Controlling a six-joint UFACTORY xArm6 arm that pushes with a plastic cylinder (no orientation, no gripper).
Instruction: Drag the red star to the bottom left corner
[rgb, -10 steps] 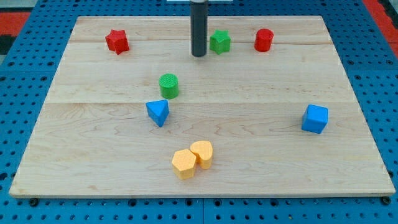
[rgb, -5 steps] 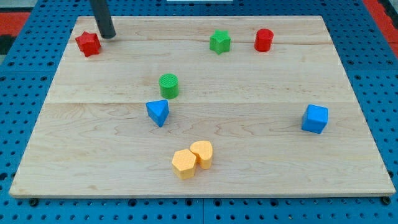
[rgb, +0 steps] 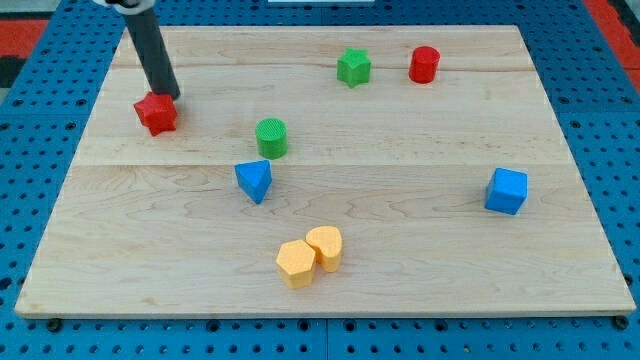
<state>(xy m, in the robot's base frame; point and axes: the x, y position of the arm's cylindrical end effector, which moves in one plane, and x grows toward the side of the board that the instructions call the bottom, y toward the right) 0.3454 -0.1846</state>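
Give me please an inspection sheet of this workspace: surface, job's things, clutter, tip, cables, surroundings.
Surface: wooden board, light planks.
Job's things: red star near the view's left edge, upper part, far from the bottom left corner.
Clutter: green star, red cylinder, green cylinder, blue triangle-like block, blue cube, two yellow blocks touching.
Tip: my tip at the red star's upper side, apparently touching.
Cables: nothing seen.
Surroundings: blue perforated base.
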